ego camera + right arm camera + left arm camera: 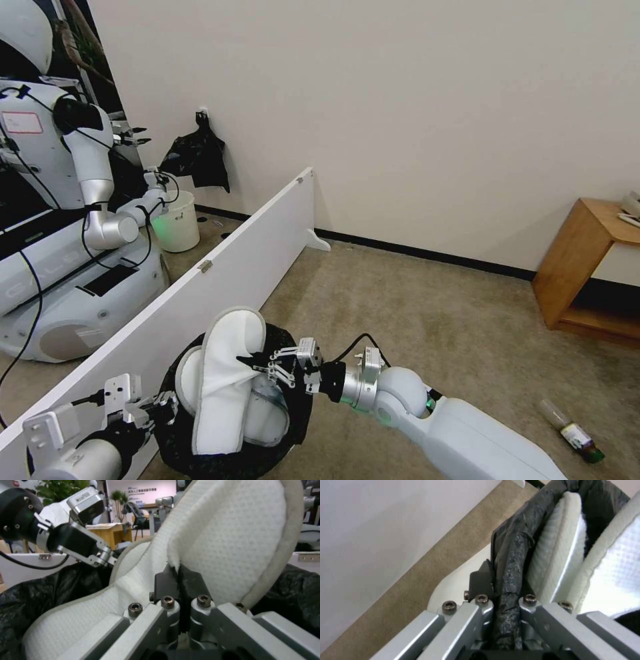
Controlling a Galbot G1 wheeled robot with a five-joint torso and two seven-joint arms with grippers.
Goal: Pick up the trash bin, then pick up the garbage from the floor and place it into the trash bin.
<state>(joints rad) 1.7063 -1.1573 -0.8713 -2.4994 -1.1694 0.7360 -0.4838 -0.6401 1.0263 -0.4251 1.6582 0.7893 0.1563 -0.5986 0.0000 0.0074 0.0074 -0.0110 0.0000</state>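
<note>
Beige carpet covers the floor (427, 313), and a long white partition board (227, 280) runs beside the robot's left, with a wooden side cabinet (587, 267) against the far wall. Low in the head view the trash bin (175, 435) hangs off the floor — the left gripper (163, 408) is clamped on its rim, the crinkly black liner pinched tight between the fingers (480, 605) in the left wrist view. Holding it by the rim keeps the mouth open and facing up, within the other arm's reach.

Two white slippers stand in the bin. The taller slipper (223, 373) rises well above the rim, and a second slipper (270, 420) lies lower beside it. The right gripper (257, 365) is closed on the tall slipper's edge; in the right wrist view its dark pads (180, 580) meet on the white fabric. By my judgement the slipper is being lowered in and not yet let go.

Well apart on the carpet, to the robot's right, lies the clear green-capped bottle (572, 433) — garbage not yet collected.
</note>
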